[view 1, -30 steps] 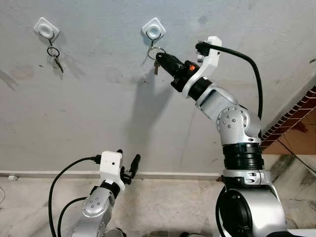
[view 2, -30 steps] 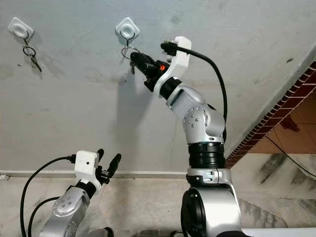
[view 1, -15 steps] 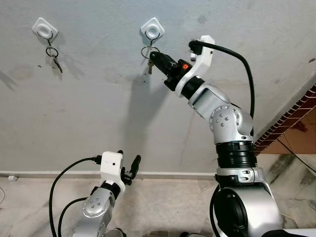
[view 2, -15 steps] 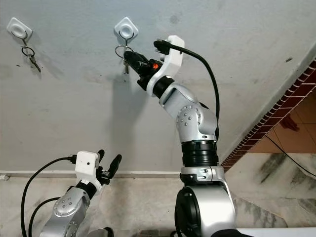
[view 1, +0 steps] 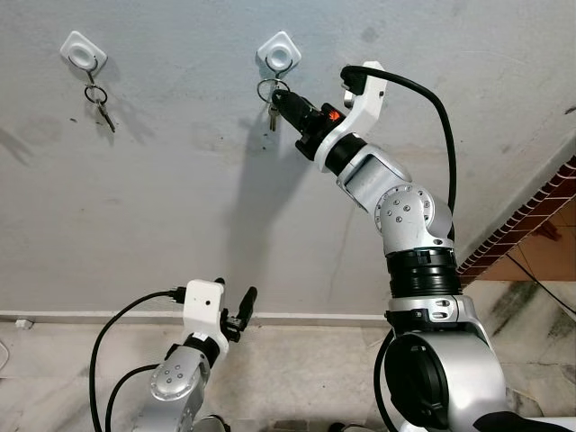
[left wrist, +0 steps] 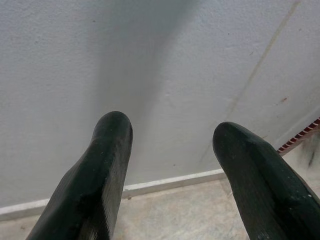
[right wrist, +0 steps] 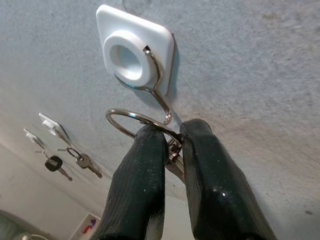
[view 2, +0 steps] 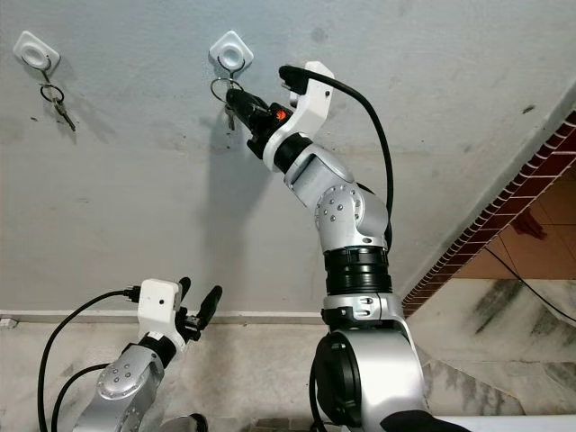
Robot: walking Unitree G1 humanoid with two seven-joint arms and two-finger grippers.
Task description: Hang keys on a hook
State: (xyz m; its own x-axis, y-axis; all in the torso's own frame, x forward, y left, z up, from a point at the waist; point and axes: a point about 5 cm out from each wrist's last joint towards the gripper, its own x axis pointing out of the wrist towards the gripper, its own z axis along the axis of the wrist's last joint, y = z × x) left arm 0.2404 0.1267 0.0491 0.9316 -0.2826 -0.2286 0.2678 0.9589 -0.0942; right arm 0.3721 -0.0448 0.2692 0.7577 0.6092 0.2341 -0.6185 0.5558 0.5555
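A white square hook [view 1: 279, 55] is fixed high on the grey wall. My right gripper [view 1: 281, 99] reaches up to it, shut on a silver key ring [view 1: 267, 88] with a small key [view 1: 270, 115] dangling below. In the right wrist view the key ring [right wrist: 125, 118] lies level against the tip of the wire hook [right wrist: 159, 97]; I cannot tell if the tip passes through it. My left gripper [view 1: 232, 306] is held low near the baseboard, open with nothing between its fingers [left wrist: 105, 165].
A second white hook [view 1: 83, 52] further left carries another key ring and key [view 1: 99, 101]. A red brick wall [view 1: 531, 216] angles in at the right. A baseboard [view 1: 306, 318] meets the marble floor below.
My right gripper has moved the key ring only slightly leftward, keeping it close to the hook. The left arm has barely moved.
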